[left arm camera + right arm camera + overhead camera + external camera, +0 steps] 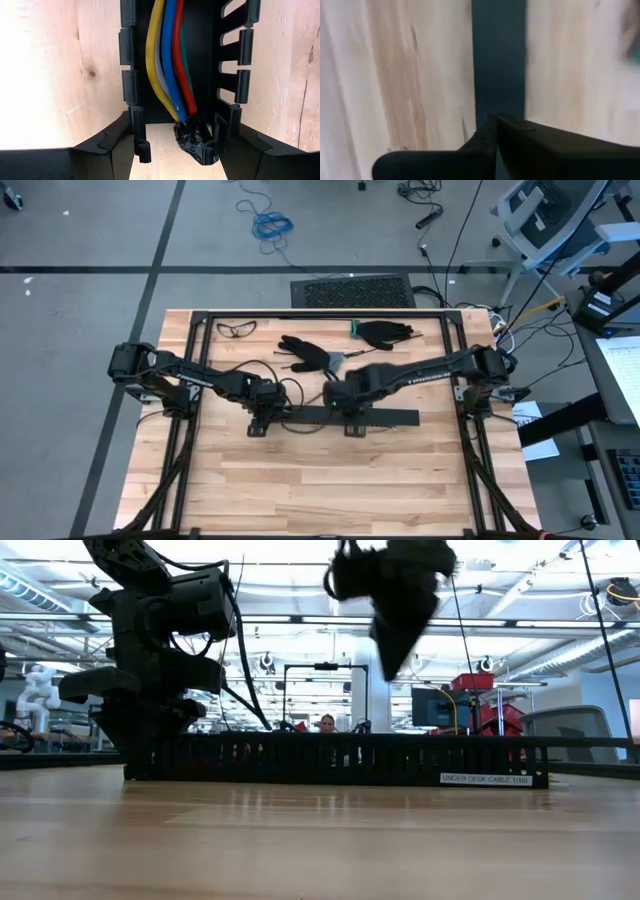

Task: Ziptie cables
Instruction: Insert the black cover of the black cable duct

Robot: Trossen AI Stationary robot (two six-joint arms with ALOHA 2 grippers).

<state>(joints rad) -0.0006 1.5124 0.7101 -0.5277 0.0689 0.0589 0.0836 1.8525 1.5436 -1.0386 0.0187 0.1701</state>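
Observation:
A black slotted strip (340, 417) lies flat along the middle of the wooden table. The cables (167, 60), yellow, white, blue, red and green, run inside its channel and end in a black taped tip (192, 142) at the strip's left end. My left gripper (180, 132) stands over that end, pointing down, with one finger outside each wall of the strip. My right gripper (395, 660) hangs shut, pointing down, above the middle of the strip and clear of it; its wrist view shows the dark strip (499, 60) below. My left gripper pinches the slotted strip at its left end. One finger (112, 145) lies against the outside of one side wall (136, 125), and the other finger lies against the opposite wall (222, 130). The fingers come from above and straddle the strip. The strip rests flat on the table.
Two black gloves (310, 352) (385, 333), safety glasses (236, 329) and a small green thing (354, 328) lie toward the far edge. A black frame (320, 314) borders the table. Bare wood lies toward the near edge. A person (326, 723) shows far behind the table.

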